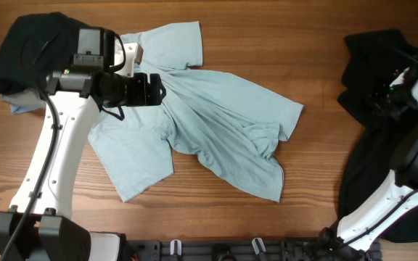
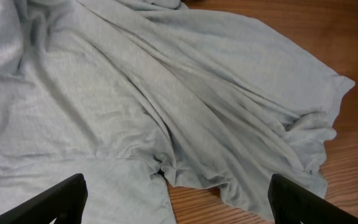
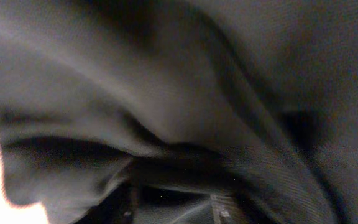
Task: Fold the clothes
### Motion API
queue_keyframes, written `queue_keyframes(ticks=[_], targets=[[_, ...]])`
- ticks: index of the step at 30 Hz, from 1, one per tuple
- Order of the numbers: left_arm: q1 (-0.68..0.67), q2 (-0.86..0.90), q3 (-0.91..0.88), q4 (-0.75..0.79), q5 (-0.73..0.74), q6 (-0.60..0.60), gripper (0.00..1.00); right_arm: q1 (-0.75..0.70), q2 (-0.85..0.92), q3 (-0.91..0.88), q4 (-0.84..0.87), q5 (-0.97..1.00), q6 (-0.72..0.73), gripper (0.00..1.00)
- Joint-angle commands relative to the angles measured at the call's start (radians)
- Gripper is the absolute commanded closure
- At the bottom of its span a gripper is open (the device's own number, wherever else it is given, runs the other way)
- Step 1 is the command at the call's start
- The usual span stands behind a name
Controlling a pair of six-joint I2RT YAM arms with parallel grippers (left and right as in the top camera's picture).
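Pale blue T-shirt (image 1: 216, 123) lies rumpled on the wooden surface (image 1: 303, 43). Left hand (image 2: 179, 200) hovers over it, fingers wide, empty. Right hand (image 1: 384, 100) is buried in black clothes (image 1: 372, 61) right of the T-shirt; grip unreadable. Risk: pinching stacked wrinkles and dragging the whole T-shirt askew.

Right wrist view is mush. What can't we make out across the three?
- Right gripper: open or shut unknown; black shirt blurs across the right wrist view and covers it overhead.
- Black shirt: cut off by overhead's right edge.
- Black pile: left arm hides part of it overhead.
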Motion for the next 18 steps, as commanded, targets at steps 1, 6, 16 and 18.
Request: queue_keyframes(ticks=[1, 6, 16, 18], targets=[[-0.001, -0.007, 0.004, -0.002, 0.004, 0.013, 0.06, 0.052, -0.088, -0.009, -0.016, -0.287, -0.243, 0.52], [-0.001, -0.007, 0.004, -0.048, -0.091, 0.013, 0.06, 0.185, -0.146, -0.010, -0.052, -0.295, -0.221, 0.43], [-0.001, -0.007, 0.004, -0.173, -0.128, 0.012, 0.00, 0.445, -0.060, -0.130, -0.041, -0.025, -0.105, 0.20], [-0.001, -0.007, 0.004, -0.169, -0.128, 0.013, 0.00, 0.459, -0.049, -0.132, -0.040, -0.026, -0.105, 0.23]])
